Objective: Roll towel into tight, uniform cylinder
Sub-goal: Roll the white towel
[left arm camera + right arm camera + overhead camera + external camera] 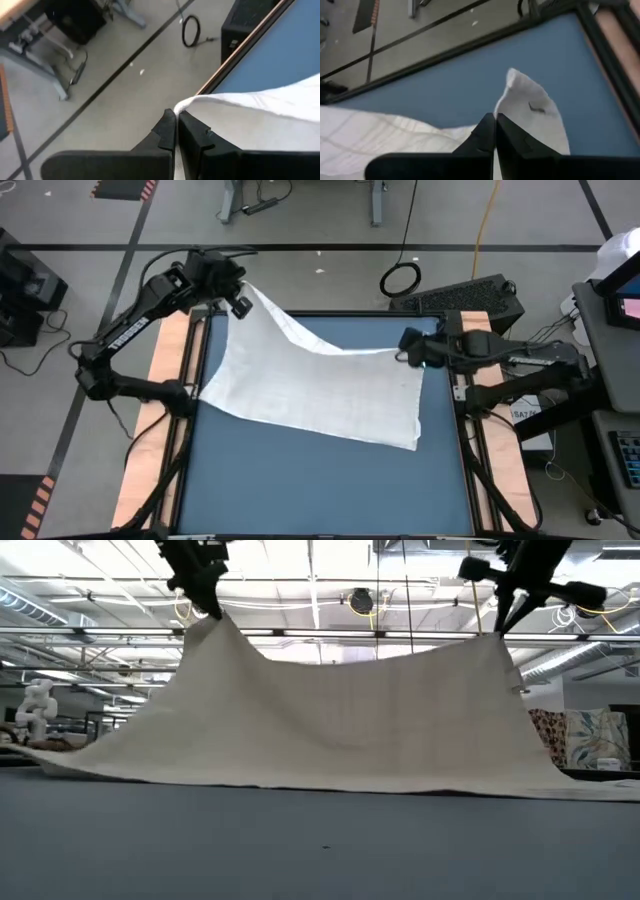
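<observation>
I have the towel (310, 380) lifted by its two far corners, one in each pincer, and nothing is rolled yet. The left pincer (243, 288) is clenched on the far-left corner, up over the far-left corner of the counter (330, 480); the left wrist view shows the cloth edge nipped right at the closed fingertips (167, 122). The right pincer (405, 350) is clenched on the far-right corner, over the counter's right side, with a small flap of cloth standing up past its tips in the right wrist view.

Between the two grips the far edge sags in a shallow curve, plain in the low view, and from there the sheet slopes down toward me. Its near edge lies on the blue counter, running from the left side to a corner nearer me on the right.

What my next move turns on: the held edge runs left to right but askew, the left end farther from me than the right. That edge is the line a roll would form along, so the cloth lies on the near side of both pincers. I judge I should square the two grips first, then lay the sheet flat. Neither arm is nearer the work; each owns one end.
</observation>
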{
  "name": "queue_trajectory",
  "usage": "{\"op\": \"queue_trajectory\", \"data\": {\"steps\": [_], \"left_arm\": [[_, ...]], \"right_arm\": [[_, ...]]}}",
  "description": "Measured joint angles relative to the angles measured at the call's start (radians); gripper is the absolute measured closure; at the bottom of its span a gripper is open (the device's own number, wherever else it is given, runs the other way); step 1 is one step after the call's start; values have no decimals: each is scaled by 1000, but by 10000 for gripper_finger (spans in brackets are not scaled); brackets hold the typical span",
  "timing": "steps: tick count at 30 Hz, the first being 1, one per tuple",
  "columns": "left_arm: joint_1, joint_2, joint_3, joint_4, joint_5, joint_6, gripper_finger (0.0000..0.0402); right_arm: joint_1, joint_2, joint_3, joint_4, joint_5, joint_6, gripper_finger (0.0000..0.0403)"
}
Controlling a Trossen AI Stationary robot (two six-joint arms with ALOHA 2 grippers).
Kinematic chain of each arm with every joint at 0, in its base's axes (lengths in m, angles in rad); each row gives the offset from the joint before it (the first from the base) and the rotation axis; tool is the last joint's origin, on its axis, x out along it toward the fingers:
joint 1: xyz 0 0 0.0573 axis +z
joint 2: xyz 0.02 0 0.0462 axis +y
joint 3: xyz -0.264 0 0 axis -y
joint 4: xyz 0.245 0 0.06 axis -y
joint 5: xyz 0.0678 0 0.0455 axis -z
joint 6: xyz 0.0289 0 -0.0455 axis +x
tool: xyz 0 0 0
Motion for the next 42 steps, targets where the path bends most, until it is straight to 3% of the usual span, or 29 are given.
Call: {"op": "queue_trajectory", "data": {"steps": [7, 12, 15, 23, 29, 36, 42], "left_arm": [[45, 63, 0, -6, 12, 3, 389], [65, 55, 0, -76, 12, 8, 389], [66, 39, 0, -136, 30, 9, 389], [64, 35, -9, -356, 237, 27, 389], [66, 35, -37, -436, 243, 33, 389], [66, 35, -110, -387, 249, 75, 389], [66, 35, -177, -351, 250, 80, 389]], "right_arm": [[-146, 4, 0, 34, -29, -159, 403], [-148, 4, 0, 34, -133, -199, 403], [-115, 8, 0, 35, -170, -191, 403], [21, 34, -46, 21, -242, -84, 403], [131, 44, -114, 16, -280, 35, 403], [253, 44, -176, 12, -314, 173, 403], [345, 47, -247, 111, -366, 271, 403]]}}
